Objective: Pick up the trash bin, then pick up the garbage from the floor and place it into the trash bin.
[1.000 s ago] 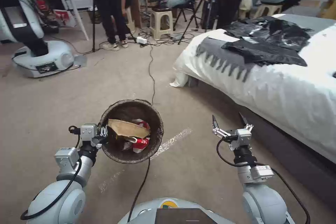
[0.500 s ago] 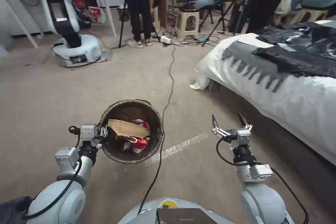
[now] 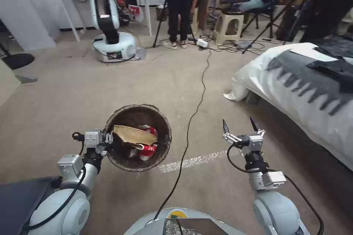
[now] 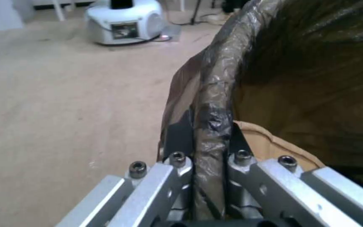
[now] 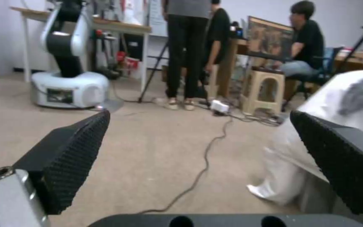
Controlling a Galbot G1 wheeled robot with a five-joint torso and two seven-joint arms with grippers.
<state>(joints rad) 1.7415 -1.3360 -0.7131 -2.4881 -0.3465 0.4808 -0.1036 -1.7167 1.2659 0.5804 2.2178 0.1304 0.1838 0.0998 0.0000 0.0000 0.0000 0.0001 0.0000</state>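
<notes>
Brown-lined trash bin in left gripper; one paper bag.

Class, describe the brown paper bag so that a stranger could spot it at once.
Find the trash bin that the left gripper holds by its rim. Inside it, the brown paper bag lies crumpled on top, the only tan piece beside the red-and-white wrappers.

floor: beige carpet | black cable trails across it toward the stools | pale tape strip | white robot base by the table | bed at right
</notes>
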